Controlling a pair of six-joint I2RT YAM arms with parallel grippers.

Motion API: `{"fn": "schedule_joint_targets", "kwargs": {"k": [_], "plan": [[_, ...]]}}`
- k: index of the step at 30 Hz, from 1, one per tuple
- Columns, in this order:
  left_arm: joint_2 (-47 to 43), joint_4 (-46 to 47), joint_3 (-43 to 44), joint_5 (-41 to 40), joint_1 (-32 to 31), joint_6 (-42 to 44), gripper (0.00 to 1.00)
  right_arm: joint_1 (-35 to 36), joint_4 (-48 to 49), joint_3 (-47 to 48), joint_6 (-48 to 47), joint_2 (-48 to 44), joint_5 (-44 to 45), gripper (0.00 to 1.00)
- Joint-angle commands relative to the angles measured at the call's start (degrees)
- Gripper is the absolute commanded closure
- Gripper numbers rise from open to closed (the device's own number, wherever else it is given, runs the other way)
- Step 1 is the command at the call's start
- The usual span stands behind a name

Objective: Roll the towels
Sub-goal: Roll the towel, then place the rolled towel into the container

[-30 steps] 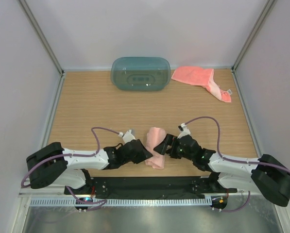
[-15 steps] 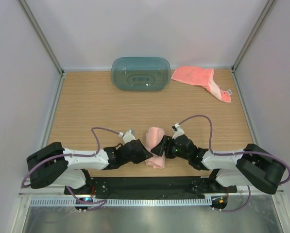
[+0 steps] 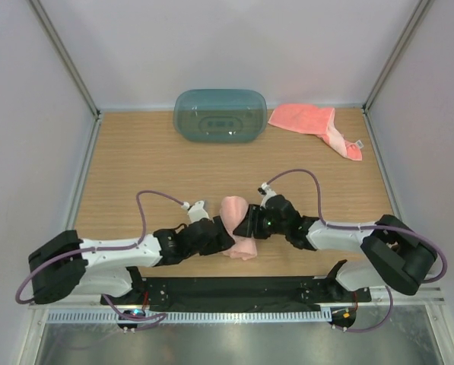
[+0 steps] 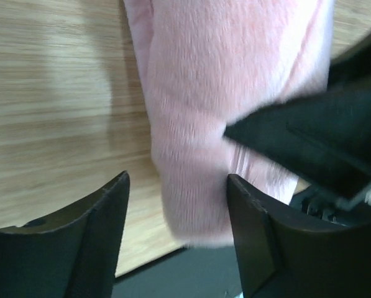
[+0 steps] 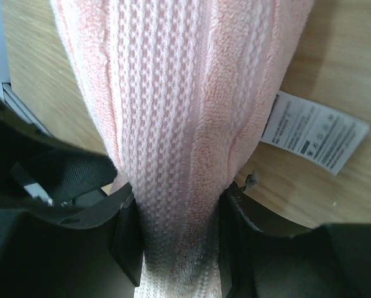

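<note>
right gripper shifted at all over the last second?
Yes. The right gripper, shut on the pink towel, has shifted left and slightly toward the teal bin at the table's far edge.

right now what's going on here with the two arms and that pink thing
Both arms meet at the near middle of the table on a pale pink towel, which is rolled up. The right gripper is shut on it, pinching the fabric between its fingers. The left gripper is open at the towel's other side, not gripping. A second, darker pink towel lies unrolled at the far right corner, beside a teal tub.
</note>
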Motion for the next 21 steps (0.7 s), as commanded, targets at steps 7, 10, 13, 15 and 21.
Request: {"fn": "schedule_joint_targets", "kwargs": {"k": [7, 10, 13, 15, 21], "plan": [[-18.2, -17.7, -1.1, -0.7, -1.5, 10.4, 0.3, -12.4, -12.9, 25.9, -13.8, 1.2, -4.1, 0.99], [-19.6, -16.1, -3.0, -1.9, -1.5, 10.5, 0.3, -16.2, -15.1, 34.6, -14.8, 3.9, -8.9, 0.99], [-18.8, -12.6, -5.9, -1.9, -1.4, 9.9, 0.3, -20.7, -18.9, 47.1, -16.1, 10.4, -14.1, 0.99], [-16.9, -9.8, -7.5, -2.3, -1.5, 9.8, 0.3, -23.0, -21.6, 54.3, -16.6, 17.9, -19.4, 0.99], [-11.0, 0.4, -12.4, -3.0, -1.5, 8.9, 0.33, -26.2, -34.5, 90.7, -21.7, 42.2, -30.4, 0.99]]}}
